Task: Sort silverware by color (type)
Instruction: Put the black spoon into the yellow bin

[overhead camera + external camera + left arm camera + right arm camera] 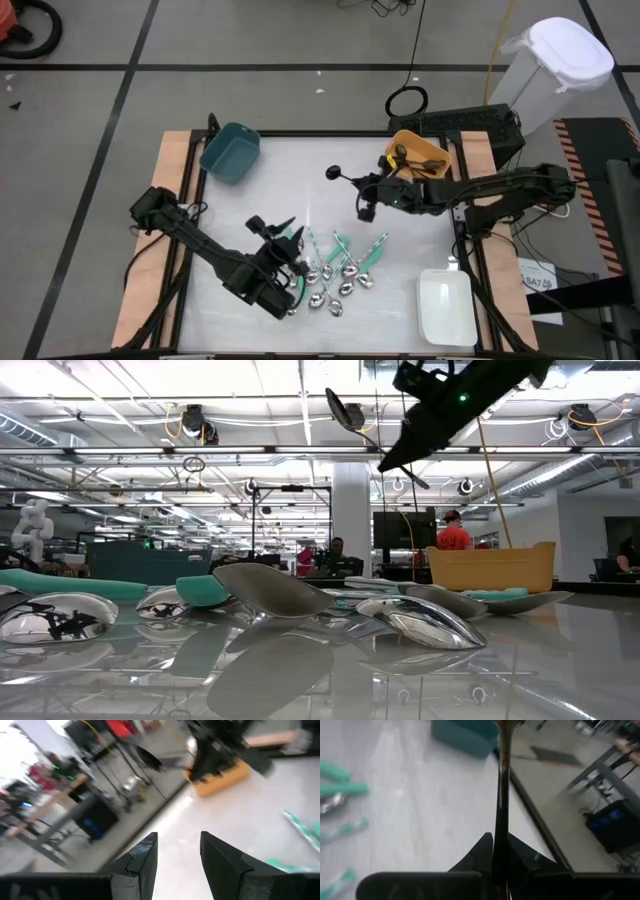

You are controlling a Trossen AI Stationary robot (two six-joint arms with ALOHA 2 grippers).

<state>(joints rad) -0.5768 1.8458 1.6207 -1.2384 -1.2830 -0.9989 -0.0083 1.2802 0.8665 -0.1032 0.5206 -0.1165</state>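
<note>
A pile of silverware [335, 272], shiny spoons and teal-handled pieces, lies on the white table top near the middle front. In the low view the spoons [270, 592] rest on their bowls. My right gripper [368, 186] hangs above the table's middle, left of the orange bin [420, 158], shut on a dark spoon [340, 176]. The low view shows that spoon [347, 412] high in the air. My left gripper [270, 226] stands open just left of the pile, and the left wrist view shows nothing between its fingers [142, 857]. My right gripper pinches the dark spoon's handle [500, 837] between its two fingers, toward the handle's free end. The fingers come from the table's right, slanting slightly down. The handle runs straight out ahead of them, with the bowl [333, 173] at the far tip. The spoon is lifted clear of the table.
The orange bin holds dark utensils [415, 160]. A teal bin [230, 152] stands at the far left and a white bin [447, 305] at the near right. A black frame [175, 200] borders the table. People show in the room behind.
</note>
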